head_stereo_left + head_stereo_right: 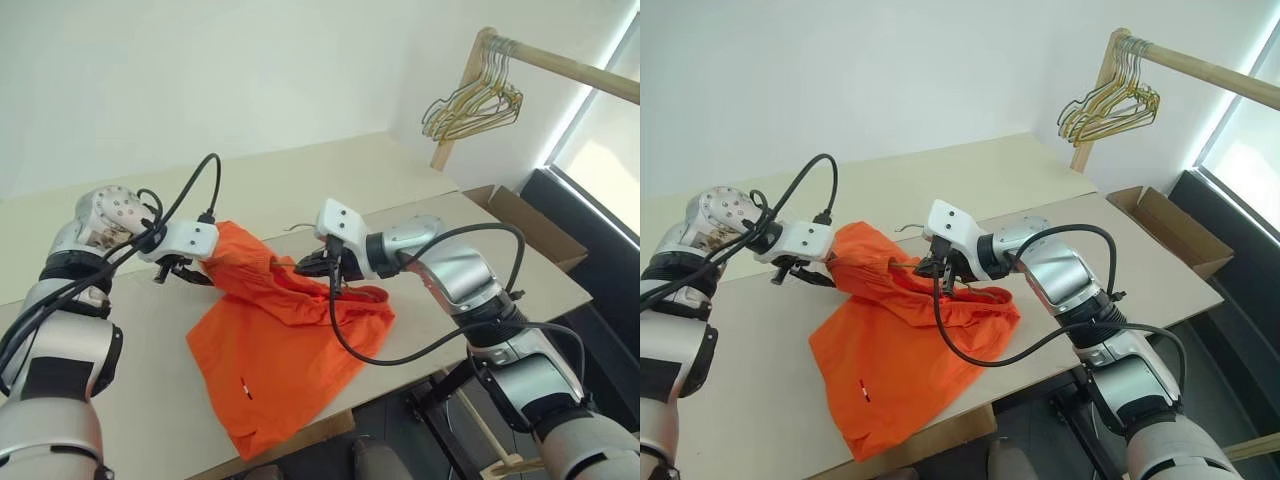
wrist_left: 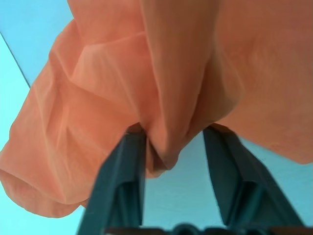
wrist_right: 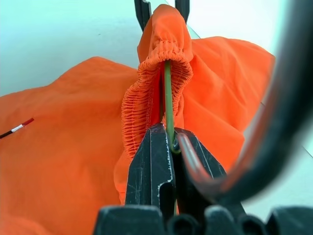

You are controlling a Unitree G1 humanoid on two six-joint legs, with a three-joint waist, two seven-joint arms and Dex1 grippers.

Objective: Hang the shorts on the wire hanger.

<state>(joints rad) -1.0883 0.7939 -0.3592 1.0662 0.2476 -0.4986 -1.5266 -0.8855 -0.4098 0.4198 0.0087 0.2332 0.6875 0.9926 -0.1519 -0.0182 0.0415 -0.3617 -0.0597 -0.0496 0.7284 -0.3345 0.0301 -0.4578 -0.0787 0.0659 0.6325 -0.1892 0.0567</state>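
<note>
The orange shorts (image 1: 280, 350) lie spread on the table, and their far end is lifted between my two grippers. My right gripper (image 3: 164, 129) is shut on the thin olive wire hanger (image 3: 168, 93), whose wire runs up into the gathered waistband (image 3: 146, 98). A short curl of the hanger's wire (image 1: 296, 228) sticks out of the fabric. At the raised left corner, my left gripper (image 2: 173, 132) has a hanging fold of the shorts between its fingers (image 2: 128, 161). Most of the hanger is hidden inside the cloth.
A bunch of pale wire hangers (image 1: 472, 105) hangs from a wooden rail (image 1: 570, 68) at the back right. An open cardboard box (image 1: 530, 225) stands beside the table's right end. The table's front edge (image 1: 330, 425) runs just below the shorts.
</note>
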